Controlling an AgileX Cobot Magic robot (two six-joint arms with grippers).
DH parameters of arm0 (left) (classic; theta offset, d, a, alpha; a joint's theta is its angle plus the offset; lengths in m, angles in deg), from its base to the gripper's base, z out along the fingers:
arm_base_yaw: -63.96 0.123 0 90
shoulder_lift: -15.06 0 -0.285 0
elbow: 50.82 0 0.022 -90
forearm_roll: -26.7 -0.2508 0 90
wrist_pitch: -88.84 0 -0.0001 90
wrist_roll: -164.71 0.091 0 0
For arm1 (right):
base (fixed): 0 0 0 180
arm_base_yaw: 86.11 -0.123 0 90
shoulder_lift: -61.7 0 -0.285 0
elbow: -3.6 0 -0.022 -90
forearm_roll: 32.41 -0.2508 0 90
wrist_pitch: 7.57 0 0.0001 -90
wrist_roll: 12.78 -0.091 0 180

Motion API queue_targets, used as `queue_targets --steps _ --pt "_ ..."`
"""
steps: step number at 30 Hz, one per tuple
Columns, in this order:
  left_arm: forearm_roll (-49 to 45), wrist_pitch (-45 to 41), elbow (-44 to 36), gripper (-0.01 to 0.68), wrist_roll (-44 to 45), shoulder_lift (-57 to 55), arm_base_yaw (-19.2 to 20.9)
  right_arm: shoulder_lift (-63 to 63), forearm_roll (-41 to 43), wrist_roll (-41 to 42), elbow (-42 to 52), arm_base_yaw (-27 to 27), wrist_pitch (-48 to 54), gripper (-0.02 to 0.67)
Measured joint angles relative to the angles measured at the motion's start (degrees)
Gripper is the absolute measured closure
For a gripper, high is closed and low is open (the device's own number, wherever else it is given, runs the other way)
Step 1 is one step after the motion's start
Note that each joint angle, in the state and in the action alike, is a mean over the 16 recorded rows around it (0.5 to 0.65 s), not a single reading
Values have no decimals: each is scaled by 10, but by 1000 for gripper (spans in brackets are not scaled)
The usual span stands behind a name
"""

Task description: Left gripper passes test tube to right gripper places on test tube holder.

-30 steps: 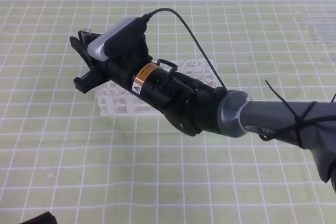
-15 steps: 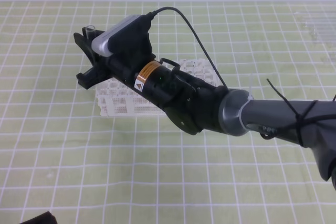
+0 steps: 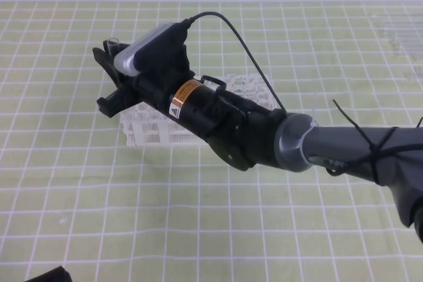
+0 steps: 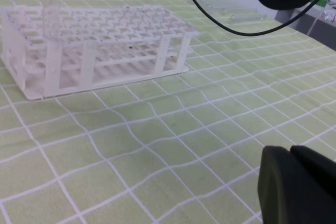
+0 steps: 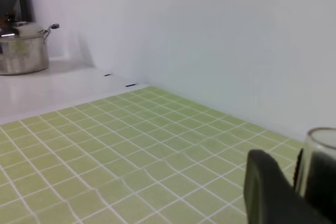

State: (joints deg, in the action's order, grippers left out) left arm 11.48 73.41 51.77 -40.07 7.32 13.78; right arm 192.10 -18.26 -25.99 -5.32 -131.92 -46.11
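Observation:
My right gripper (image 3: 107,78) reaches in from the right, over the left end of the white test tube holder (image 3: 155,130). It is shut on the clear test tube (image 3: 112,43), which stands upright. In the left wrist view the test tube (image 4: 51,3) hangs over the left end of the test tube holder (image 4: 105,30); whether its tip is in a hole I cannot tell. In the right wrist view the tube's rim (image 5: 320,150) shows beside a black finger (image 5: 270,192). My left gripper (image 4: 292,153) is shut and empty, low near the table's front.
The right arm (image 3: 344,146) covers most of the holder's middle. A faint transparent rack (image 3: 396,34) lies at the back right. A black cable (image 4: 231,22) arcs above the mat. A steel pot (image 5: 21,45) stands on a white counter beyond the mat.
My right gripper has shifted slightly to the right with the tube, then dipped a little. The left arm has not moved.

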Motion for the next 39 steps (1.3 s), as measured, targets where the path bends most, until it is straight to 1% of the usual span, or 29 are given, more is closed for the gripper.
queue_targets --steps 14,39 --pt "0 0 0 674 0 -1 0 12 3 -4 -8 0 -15 562" --pt "0 0 0 674 0 -1 0 33 6 -11 -42 1 5 562"
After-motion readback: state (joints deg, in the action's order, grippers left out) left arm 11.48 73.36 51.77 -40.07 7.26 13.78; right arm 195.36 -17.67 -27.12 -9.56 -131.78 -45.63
